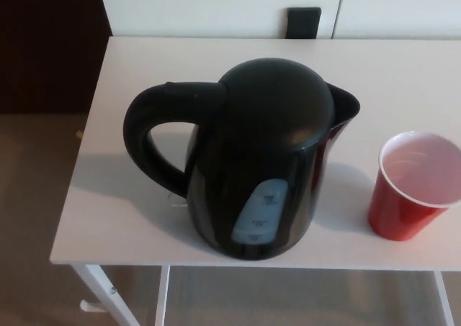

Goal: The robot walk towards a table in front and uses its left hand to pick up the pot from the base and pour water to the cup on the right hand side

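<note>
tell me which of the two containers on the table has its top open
The red cup at the right edge: its white inside shows through the open mouth. The black kettle beside it has its domed lid shut.

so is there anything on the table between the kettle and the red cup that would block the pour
Nothing visible does. The black kettle stands upright on the white table, spout toward the red cup, with only bare tabletop in the gap. The cup is open-topped and partly cut off by the picture's right edge. Neither robot hand is in view.
</note>
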Controlling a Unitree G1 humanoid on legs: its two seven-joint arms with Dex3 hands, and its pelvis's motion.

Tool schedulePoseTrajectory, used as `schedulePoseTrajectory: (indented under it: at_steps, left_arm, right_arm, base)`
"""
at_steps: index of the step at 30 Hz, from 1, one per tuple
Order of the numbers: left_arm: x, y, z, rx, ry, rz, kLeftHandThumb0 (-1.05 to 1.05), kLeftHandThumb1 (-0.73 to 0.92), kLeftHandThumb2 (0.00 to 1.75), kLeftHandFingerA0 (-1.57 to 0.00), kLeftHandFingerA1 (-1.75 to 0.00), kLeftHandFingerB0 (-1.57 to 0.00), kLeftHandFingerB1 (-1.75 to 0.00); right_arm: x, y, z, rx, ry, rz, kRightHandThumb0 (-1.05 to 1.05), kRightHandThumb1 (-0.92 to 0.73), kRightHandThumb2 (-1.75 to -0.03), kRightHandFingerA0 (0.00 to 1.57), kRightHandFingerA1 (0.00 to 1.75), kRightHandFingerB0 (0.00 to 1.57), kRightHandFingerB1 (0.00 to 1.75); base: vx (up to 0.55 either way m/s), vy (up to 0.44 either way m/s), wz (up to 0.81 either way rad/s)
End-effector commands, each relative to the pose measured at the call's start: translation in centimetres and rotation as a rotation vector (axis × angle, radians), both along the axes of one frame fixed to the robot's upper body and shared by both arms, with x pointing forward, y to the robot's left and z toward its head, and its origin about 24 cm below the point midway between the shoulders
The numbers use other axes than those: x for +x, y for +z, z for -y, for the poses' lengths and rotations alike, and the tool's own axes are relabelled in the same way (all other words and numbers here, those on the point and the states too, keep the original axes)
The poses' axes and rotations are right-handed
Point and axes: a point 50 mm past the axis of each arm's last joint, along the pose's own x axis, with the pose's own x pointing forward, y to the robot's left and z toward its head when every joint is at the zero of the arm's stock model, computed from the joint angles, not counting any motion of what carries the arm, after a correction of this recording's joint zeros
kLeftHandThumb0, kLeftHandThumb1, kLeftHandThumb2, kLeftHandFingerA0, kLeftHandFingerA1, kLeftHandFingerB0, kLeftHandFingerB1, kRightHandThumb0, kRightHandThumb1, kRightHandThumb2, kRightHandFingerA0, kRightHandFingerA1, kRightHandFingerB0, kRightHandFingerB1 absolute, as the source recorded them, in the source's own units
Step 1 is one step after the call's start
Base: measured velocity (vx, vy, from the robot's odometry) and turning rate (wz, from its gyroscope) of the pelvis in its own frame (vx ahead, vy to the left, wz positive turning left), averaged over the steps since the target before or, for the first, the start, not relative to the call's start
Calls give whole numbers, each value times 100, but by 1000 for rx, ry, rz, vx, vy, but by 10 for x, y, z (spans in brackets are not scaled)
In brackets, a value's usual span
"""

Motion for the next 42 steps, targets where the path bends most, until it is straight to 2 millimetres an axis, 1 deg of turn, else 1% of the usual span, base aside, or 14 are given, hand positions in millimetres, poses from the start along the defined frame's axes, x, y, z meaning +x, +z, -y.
schedulePoseTrajectory:
  at_steps: [1, 10, 11, 14, 15, 17, 19, 20, 22, 25, 31, 32, 33, 42]
  left_arm:
    - [-1, 3, -4, 18, 1, 9, -25, 52, 56, -44, -40, -53, -39]
    - [4, 12, -12, 43, 144, 144, -28, 47, 54, -45, -40, -43, -35]
    - [13, 24, -20, 60, 184, 246, -41, 40, 62, -29, -41, -38, -40]
    - [28, 51, -31, 113, 202, 414, -33, 46, 54, -29, -34, -40, -34]
    - [50, 94, -35, 169, 135, 565, -45, 38, 62, -22, -37, -32, -38]
    - [57, 112, -33, 181, 88, 624, -47, 38, 62, -22, -37, -30, -37]
    - [70, 133, -28, 189, 28, 701, -23, 22, 81, -11, -52, -10, -49]
    - [84, 156, -21, 200, -53, 773, -48, 43, 53, -20, -31, -22, -28]
    - [110, 194, -1, 182, -249, 892, -47, 38, 64, -6, -38, -7, -25]
    - [132, 214, 25, 121, -411, 965, -46, 34, 65, -7, -31, -7, -22]
    - [157, 227, 55, 87, -533, 1017, -31, 38, 54, -9, -31, -9, -24]
    - [162, 227, 59, 102, -549, 1016, -40, 32, 59, -8, -37, -5, -29]
    - [171, 227, 68, 134, -581, 1006, -22, 20, 77, -2, -50, 0, -48]
    - [201, 210, 101, 205, -656, 888, -25, 22, 80, -1, -49, 0, -47]
  right_arm:
    - [-4, 0, 3, -5, -3, -17, -61, -26, -70, 82, 76, 44, 72]
    - [4, 2, 3, -26, 37, -7, -59, -23, -89, 82, 83, 41, 70]
    - [4, 3, 3, -23, 35, -4, -60, -23, -89, 82, 83, 42, 71]
    - [3, 3, 5, -19, 30, -6, -61, -24, -88, 82, 83, 43, 71]
    - [4, 3, 6, -16, 27, -15, -60, -24, -88, 82, 82, 47, 72]
    - [4, 3, 6, -11, 29, -12, -59, -20, -83, 80, 81, 47, 72]
    - [6, 4, 7, -2, 11, -4, -56, -24, -69, 81, 78, 48, 71]
    - [7, 5, 7, -3, 4, -1, -56, -24, -72, 83, 77, 47, 71]
    - [8, 5, 7, -10, 11, -4, -54, -18, -84, 79, 81, 43, 70]
    - [7, 5, 7, -12, 9, -4, -56, -17, -82, 80, 81, 43, 70]
    - [8, 5, 7, -6, 1, -5, -55, -22, -73, 79, 78, 45, 70]
    - [9, 5, 7, -10, 7, -2, -53, -24, -72, 78, 78, 45, 70]
    - [10, 5, 7, -12, 10, 5, -52, -21, -88, 80, 84, 43, 70]
    - [11, 6, 6, -8, 3, 22, -57, -23, -74, 80, 79, 45, 74]
  base:
    - [0, 0, 0]
    - [0, 0, 0]
    - [0, 0, 0]
    - [0, 0, 0]
    - [0, 0, 0]
    - [0, 0, 0]
    - [0, 0, 0]
    - [0, 0, 0]
    - [0, 0, 0]
    - [0, 0, 0]
    - [0, 0, 0]
    - [0, 0, 0]
    - [0, 0, 0]
    - [0, 0, 0]
